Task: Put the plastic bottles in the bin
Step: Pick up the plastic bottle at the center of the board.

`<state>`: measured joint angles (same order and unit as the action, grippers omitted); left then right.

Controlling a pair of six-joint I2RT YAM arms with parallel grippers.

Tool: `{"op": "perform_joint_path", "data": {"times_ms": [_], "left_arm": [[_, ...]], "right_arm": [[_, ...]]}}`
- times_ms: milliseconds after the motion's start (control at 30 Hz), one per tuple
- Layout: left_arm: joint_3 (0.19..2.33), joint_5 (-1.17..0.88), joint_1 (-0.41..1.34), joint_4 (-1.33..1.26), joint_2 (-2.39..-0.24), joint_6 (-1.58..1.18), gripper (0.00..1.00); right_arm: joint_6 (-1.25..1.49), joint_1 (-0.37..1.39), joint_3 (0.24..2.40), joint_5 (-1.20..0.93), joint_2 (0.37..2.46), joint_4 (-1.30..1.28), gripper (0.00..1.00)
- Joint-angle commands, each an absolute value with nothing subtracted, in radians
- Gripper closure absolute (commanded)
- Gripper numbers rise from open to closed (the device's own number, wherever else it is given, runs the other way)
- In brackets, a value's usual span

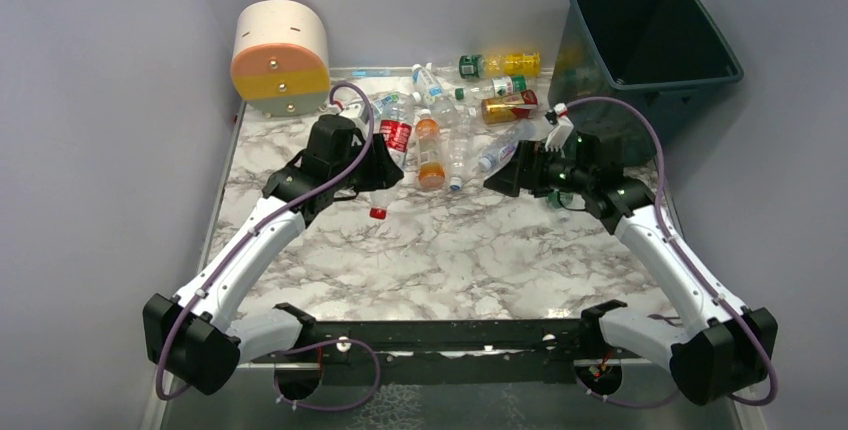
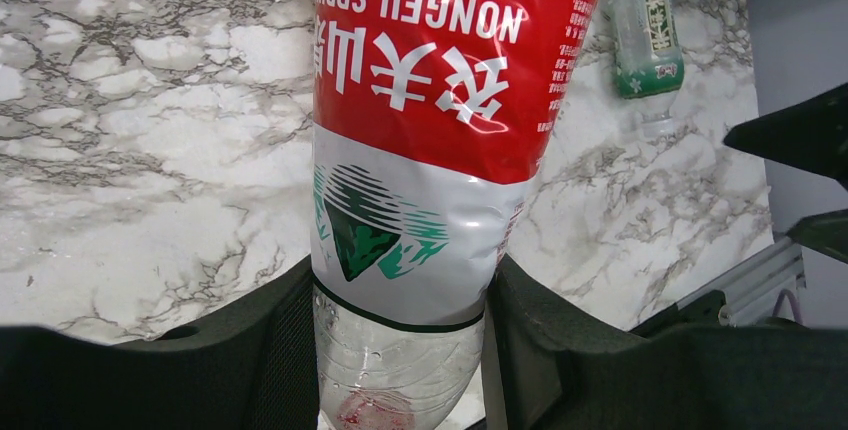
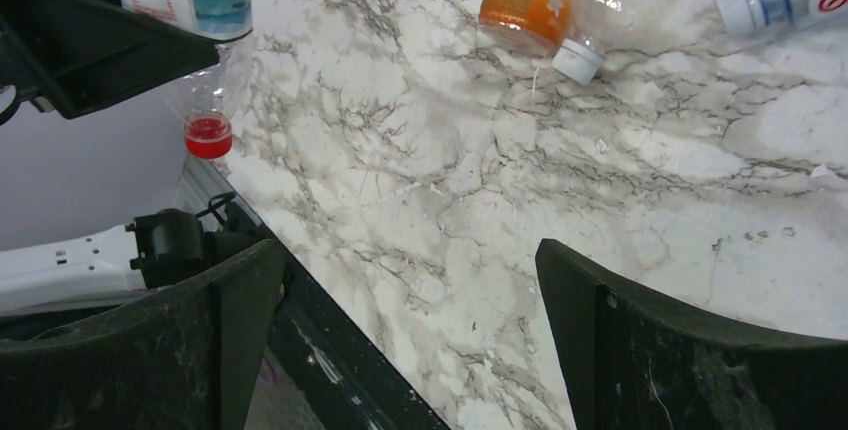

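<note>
Left wrist view: shows the left gripper (image 2: 400, 350) clenched on a red-labelled bottle (image 2: 440, 100), black fingers (image 2: 270, 350) pressing both sides of the clear, crinkled shoulder just below the label. Points the red cap (image 2: 365, 415) away from the lens and the base toward it.

From the top external view, puts the long axis roughly far to near, cap toward the arm bases and leaning slightly left. Looks lifted off the surface, though hard to be sure from above. Holds it left of centre, at the near edge of the pile and well apart from the bin (image 1: 680, 80).

Across the table, finds the right gripper (image 1: 505, 175) spread wide, grasping nothing, just beside the pile's right end. In the right wrist view, only bare stone between its two dark, dusty fingers.

Underneath all this, a marble-patterned table (image 1: 450, 240): white with grey veins, smooth, faintly glossy. Closed in by plain pale grey-lilac walls on three sides.

Along the far edge, the other plastic bottles (image 1: 470, 110): clear, thin-walled, lying flat and pointing every way. Among them an orange-liquid bottle (image 1: 430, 150) lying far to near, and a yellow-liquid bottle (image 1: 505, 63) lying crosswise against the back wall.

At the far right corner, the bin: dark teal, square, tapered, with a flared rim. At the far left, a round-topped chest of drawers, cream above orange and yellow bands.
</note>
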<state>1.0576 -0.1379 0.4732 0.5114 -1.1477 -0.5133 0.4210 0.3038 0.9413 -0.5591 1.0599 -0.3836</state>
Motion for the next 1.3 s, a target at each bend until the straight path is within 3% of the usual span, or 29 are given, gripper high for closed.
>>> {"op": "perform_joint_path", "data": {"times_ms": [0, 600, 933, 1267], "left_arm": [[1.087, -0.211, 0.474, 0.503, -1.173, -0.530, 0.57], [1.200, -0.293, 0.523, 0.447, -1.377, -0.542, 0.57], [1.150, -0.365, 0.549, 0.370, -1.325, -0.566, 0.57], [1.037, -0.517, 0.551, 0.196, -1.278, -0.650, 0.56]], "right_arm": [[0.491, 0.308, 0.892, -0.640, 1.111, -0.199, 0.00], [0.554, 0.308, 0.914, -0.706, 1.186, -0.062, 0.00], [0.620, 0.308, 0.965, -0.649, 1.139, -0.030, 0.01], [0.808, 0.308, 0.926, -0.908, 1.298, 0.317, 0.01]]}}
